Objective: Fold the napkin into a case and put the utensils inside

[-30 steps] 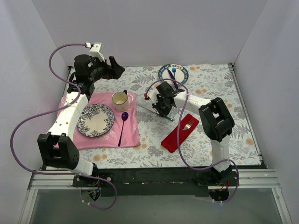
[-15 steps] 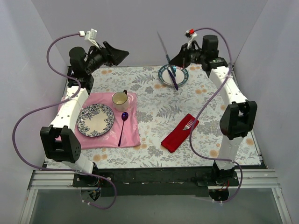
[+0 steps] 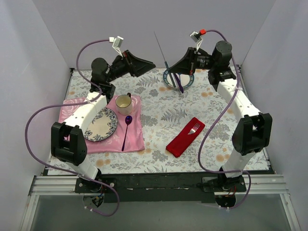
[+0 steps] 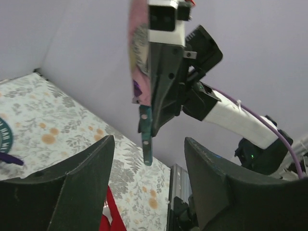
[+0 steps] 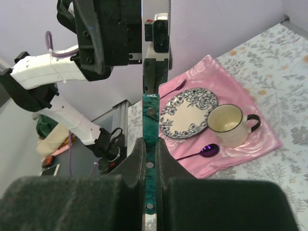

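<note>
Fingers (image 5: 130, 163) of the right gripper (image 5: 150, 144) are pressing together on the teal-green handle of the knife (image 5: 150, 113), and the arm is holding it high over the far side of the table. In the overhead view the thin blade is pointing upward and leaning slightly to the left. The left gripper (image 3: 150, 64) is hanging in the air just left of it, facing the right gripper. Its jaws are standing apart with nothing between them, and it is not touching the knife. Through the left wrist camera, the butt of the handle is showing below the right gripper's fingers. The red napkin (image 3: 184, 138) is lying folded into a narrow strip on the floral tablecloth (image 3: 163, 113), near the right arm and well apart from both grippers. The fork (image 3: 194, 128) is resting at the napkin's far end, with only its silver tined end showing. On the left, a pink placemat (image 3: 137, 139) is carrying a blue-patterned plate (image 3: 111, 126), a cream mug (image 3: 123, 101) and a purple spoon (image 3: 127, 126). A blue-rimmed plate (image 3: 190, 81) is sitting at the far edge beneath the right gripper, bearing a blue fork (image 3: 178, 73) and a purple knife (image 3: 180, 85).
</note>
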Tool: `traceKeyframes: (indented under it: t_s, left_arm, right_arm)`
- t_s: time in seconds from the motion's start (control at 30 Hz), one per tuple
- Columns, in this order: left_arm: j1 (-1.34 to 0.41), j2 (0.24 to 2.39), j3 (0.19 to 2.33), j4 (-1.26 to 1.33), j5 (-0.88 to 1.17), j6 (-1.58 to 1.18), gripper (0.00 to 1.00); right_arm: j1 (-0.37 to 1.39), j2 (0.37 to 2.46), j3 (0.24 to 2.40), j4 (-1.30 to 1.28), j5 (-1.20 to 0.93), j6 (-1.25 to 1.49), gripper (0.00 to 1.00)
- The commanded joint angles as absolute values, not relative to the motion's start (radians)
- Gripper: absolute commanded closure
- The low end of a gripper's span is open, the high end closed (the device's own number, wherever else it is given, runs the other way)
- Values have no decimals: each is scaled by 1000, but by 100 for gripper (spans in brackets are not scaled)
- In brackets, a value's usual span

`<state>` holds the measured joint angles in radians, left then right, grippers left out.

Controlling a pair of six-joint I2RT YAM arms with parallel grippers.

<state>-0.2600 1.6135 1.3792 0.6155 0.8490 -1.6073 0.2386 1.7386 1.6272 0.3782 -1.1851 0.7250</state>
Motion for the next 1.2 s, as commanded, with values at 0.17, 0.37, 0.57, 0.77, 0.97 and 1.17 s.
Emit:
traceKeyframes:
  t_s: [0.17, 0.37, 0.57, 0.77, 0.97, 1.17]
  left_arm:
    - [-392, 1623, 1342, 773, 868, -1638, 55]
    - [-439, 1612, 1327, 752, 833, -1615, 60]
    - [-445, 1623, 1357, 758, 842, -1618, 66]
    - [-445, 1608, 1361, 785, 864, -1623, 70]
    - [-445, 1598, 1367, 782, 857, -1624, 74]
    - [-445, 1606, 1377, 795, 857, -1640, 94]
  right_arm:
    - [273, 1609, 1503, 545, -1243, 857, 99]
    - [279, 1580, 1480, 569, -1243, 877, 99]
    - [279, 1562, 1470, 574, -1241, 881, 99]
    - [281, 1555, 1451, 563, -1241, 870, 99]
    - [281, 1546, 1440, 558, -1244, 865, 99]
    - [285, 1532, 1425, 546, -1247, 853, 99]
